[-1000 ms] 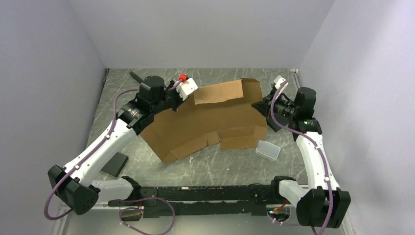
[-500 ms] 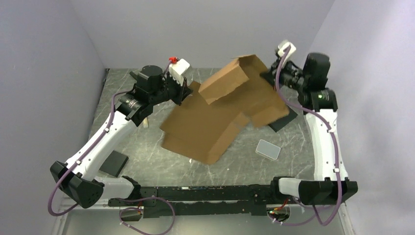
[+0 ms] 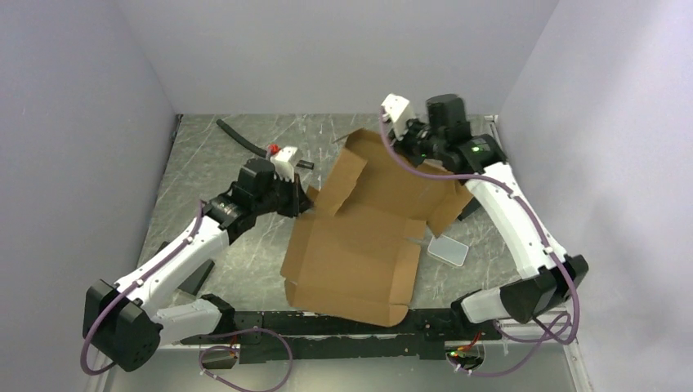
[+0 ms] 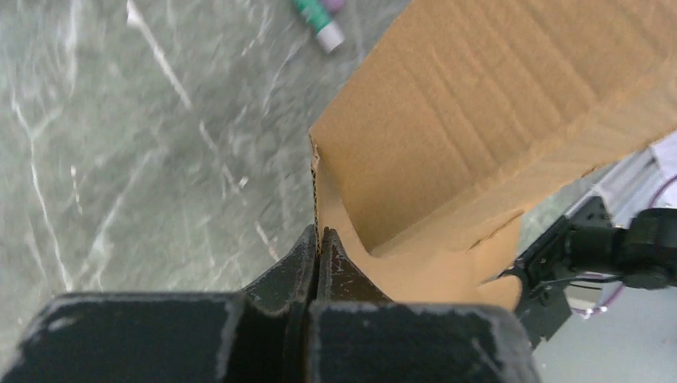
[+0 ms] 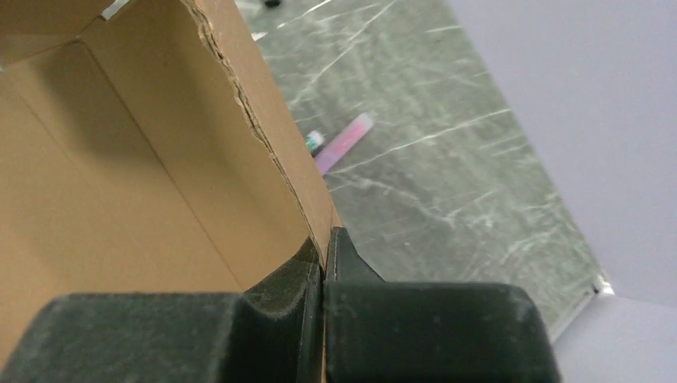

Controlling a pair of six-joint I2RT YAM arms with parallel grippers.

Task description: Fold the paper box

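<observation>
The brown corrugated paper box (image 3: 359, 253) is spread open, inside upward, its far flaps raised.

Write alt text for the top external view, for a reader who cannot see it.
A large, unfolded brown corrugated cardboard box is held over a grey marbled table: the left pincer grips its left edge, the right pincer its far edge. A small translucent grey rectangular lid lies beside its right side.

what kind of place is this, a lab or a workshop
Probably a robotics lab test cell: plain walls enclose a scratched grey table, and the left hand and right hand each pinch the paper box.
</observation>
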